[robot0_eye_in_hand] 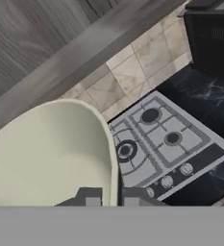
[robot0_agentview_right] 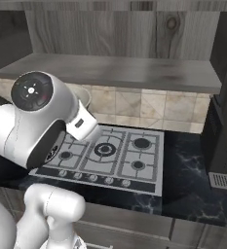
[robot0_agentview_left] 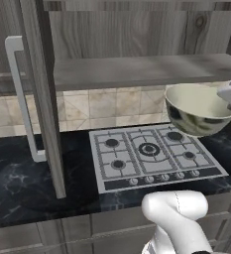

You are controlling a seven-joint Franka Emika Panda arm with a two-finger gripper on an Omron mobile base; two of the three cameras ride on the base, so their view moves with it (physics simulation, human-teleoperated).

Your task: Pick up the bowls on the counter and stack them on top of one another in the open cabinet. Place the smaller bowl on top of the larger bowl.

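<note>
Carrying the larger bowl (robot0_agentview_left: 199,109), my gripper (robot0_eye_in_hand: 108,198) pinched nearly shut across its rim, airborne over the hob (robot0_agentview_left: 151,155) at 3 o'clock, just under the open cabinet's shelf (robot0_agentview_left: 137,72); next: lift above shelf edge, push in.

One bowl (robot0_agentview_left: 199,109) (deep, mottled), one hob (robot0_agentview_left: 154,156) with five burners, one shelf (robot0_agentview_left: 146,69).
</note>
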